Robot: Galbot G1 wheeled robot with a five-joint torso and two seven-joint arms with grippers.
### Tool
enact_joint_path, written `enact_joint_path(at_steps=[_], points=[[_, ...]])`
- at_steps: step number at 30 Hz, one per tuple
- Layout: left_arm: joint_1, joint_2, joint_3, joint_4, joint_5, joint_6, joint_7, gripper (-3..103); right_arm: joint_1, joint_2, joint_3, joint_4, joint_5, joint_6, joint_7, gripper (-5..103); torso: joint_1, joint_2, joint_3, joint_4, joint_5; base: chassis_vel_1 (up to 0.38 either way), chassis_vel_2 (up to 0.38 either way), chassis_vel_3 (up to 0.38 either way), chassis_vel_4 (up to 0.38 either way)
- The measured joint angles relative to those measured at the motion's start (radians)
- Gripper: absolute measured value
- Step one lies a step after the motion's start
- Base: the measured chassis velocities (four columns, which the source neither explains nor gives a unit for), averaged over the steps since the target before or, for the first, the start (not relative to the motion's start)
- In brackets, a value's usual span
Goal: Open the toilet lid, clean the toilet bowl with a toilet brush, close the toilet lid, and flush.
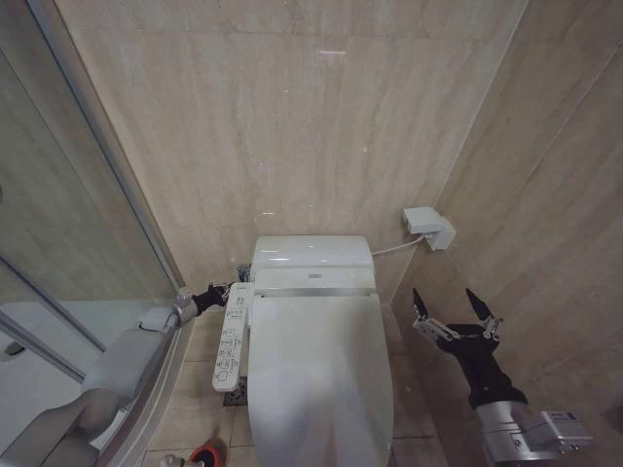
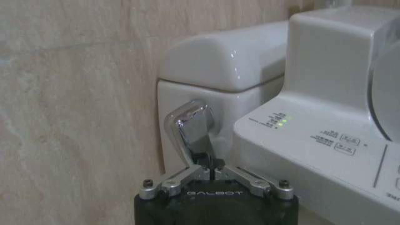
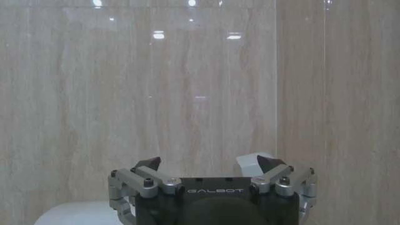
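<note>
At the left side of the cistern, the left arm reaches forward from the lower left along the glass shower screen, its wrist level and its left gripper brought to the chrome flush lever. In the left wrist view the dark fingertips are drawn together to a narrow point, touching the lower end of the lever; whether they actually pinch it cannot be made out. The lever sits on the cistern's side wall, just beside the control panel of the bidet seat, with the tiled wall close on the other side, so room there is tight.

The right arm stands off to the right of the toilet, forearm raised, the right gripper pointing up toward the back wall with its fingers spread wide and nothing between them. It is well apart from the toilet and near the right-hand wall; open floor lies between it and the pan.

The toilet lid lies down flat, closed over the seat, so the toilet bowl beneath is hidden. The lid's front edge is cut off at the bottom of the head view. A red round holder stands on the floor left of the pan, partly cut off. A white wall box with a cable sits right of the cistern
</note>
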Motion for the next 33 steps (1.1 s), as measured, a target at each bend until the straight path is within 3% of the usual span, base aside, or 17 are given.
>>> enact_joint_path(at_steps=[2, 4, 5, 6, 9, 10, 12, 13, 14, 17, 18, 20, 22, 24, 26, 27, 33], points=[[0.023, 0.009, -0.022, -0.036, -0.01, -0.003, -0.007, 0, 0.0, 0.0, 0.0, 0.0, 0.0, 0.0, 0.0, 100, 0.0, 0.0, 0.0, 0.0005, -0.0003, 0.0, 0.0, 0.0, 0.0], [0.072, 0.022, -0.077, -0.112, 0.035, -0.05, -0.073, 0, 0.0, 0.0, 0.0, 0.0, 0.0, 0.0, 0.0, 100, 0.0, 0.0, -0.001, -0.0012, 0.0006, 0.0, 0.0, 0.0, 0.0], [0.099, 0.03, -0.1, -0.142, 0.068, -0.078, -0.133, 0, 0.0, 0.0, 0.0, 0.0, 0.0, 0.0, 0.0, 100, 0.0, 0.0, -0.001, -0.0009, 0.0006, 0.0, 0.0, 0.0, 0.0], [0.099, 0.03, -0.1, -0.142, 0.068, -0.078, -0.133, 0, 0.0, 0.0, 0.0, 0.0, 0.0, 0.0, 0.0, 100, 0.0, 0.0, -0.001, -0.0009, 0.0006, 0.0, 0.0, 0.0, 0.0], [0.196, 0.056, -0.13, -0.268, 0.064, -0.069, -0.326, 0, 0.0, 0.0, 0.0, 0.0, 0.0, 0.0, 0.0, 100, 0.0, 0.0, 0.0, -0.0004, 0.0002, 0.0, 0.0, 0.0, 0.0], [0.196, 0.056, -0.13, -0.268, 0.064, -0.069, -0.326, 0, 0.0, 0.0, 0.0, 0.0, 0.0, 0.0, 0.0, 100, 0.0, 0.0, 0.0, -0.0004, 0.0002, 0.0, 0.0, 0.0, 0.0], [0.254, 0.058, -0.148, -0.363, 0.039, -0.051, -0.464, 0, 0.0, 0.0, 0.0, 0.0, 0.0, 0.0, 0.0, 100, 0.0, 0.0, 0.0, 0.0005, 0.001, 0.0, 0.0, 0.0, 0.0], [0.295, 0.052, -0.157, -0.437, 0.012, -0.019, -0.585, 0, 0.0, 0.0, 0.0, 0.0, 0.0, 0.0, 0.0, 100, 0.0, 0.0, 0.0, 0.0004, 0.0, 0.0, 0.0, 0.0, 0.0], [0.295, 0.052, -0.157, -0.437, 0.012, -0.019, -0.585, 0, 0.0, 0.0, 0.0, 0.0, 0.0, 0.0, 0.0, 100, 0.0, 0.0, 0.0, 0.0004, 0.0, 0.0, 0.0, 0.0, 0.0], [0.37, 0.03, -0.187, -0.606, -0.077, 0.058, -0.801, 0, 0.0, 0.0, 0.0, 0.0, 0.0, 0.0, 0.0, 100, 0.0, 0.0, -0.001, -0.0002, 0.0007, 0.0, 0.0, 0.0, 0.0], [0.37, 0.03, -0.187, -0.606, -0.077, 0.058, -0.801, 0, 0.0, 0.0, 0.0, 0.0, 0.0, 0.0, 0.0, 100, 0.0, 0.0, -0.001, -0.0002, 0.0007, 0.0, 0.0, 0.0, 0.0], [0.427, 0.012, -0.224, -0.731, -0.108, 0.1, -0.906, 0, 0.0, 0.0, 0.0, 0.0, 0.0, 0.0, 0.0, 100, 0.0, 0.0, 0.0, -0.0004, 0.0006, 0.0, 0.0, 0.0, 0.0], [0.45, 0.009, -0.237, -0.778, -0.112, 0.113, -0.935, 0, 0.0, 0.0, 0.0, 0.0, 0.0, 0.0, 0.0, 100, 0.0, 0.0, -0.001, -0.0001, 0.0009, 0.0, 0.0, 0.0, 0.0], [0.529, 0.006, -0.282, -0.919, -0.122, 0.155, -0.986, 0, 0.0, 0.0, 0.0, 0.0, 0.0, 0.0, 0.0, 100, 0.0, 0.0, -0.001, 0.0001, 0.0009, 0.0, 0.0, 0.0, 0.0], [0.626, 0.013, -0.325, -1.046, -0.122, 0.186, -0.993, -3, 0.0, 0.0, 0.0, 0.0, 0.0, 0.0, 0.0, 100, 0.0, 0.0, -0.001, 0.0003, 0.0009, 0.0, 0.0, 0.0, 0.0], [0.626, 0.013, -0.325, -1.046, -0.122, 0.186, -0.993, -3, 0.0, 0.0, 0.0, 0.0, 0.0, 0.0, 0.0, 100, 0.0, 0.0, -0.001, 0.0003, 0.0009, 0.0, 0.0, 0.0, 0.0], [0.865, 0.023, -0.426, -1.294, -0.095, 0.229, -0.994, -3, 0.0, 0.0, 0.0, 0.0, 0.0, 0.0, 0.0, 100, -0.001, 0.0, -0.001, 0.0005, 0.0006, 0.0, 0.0, 0.0, 0.0]])
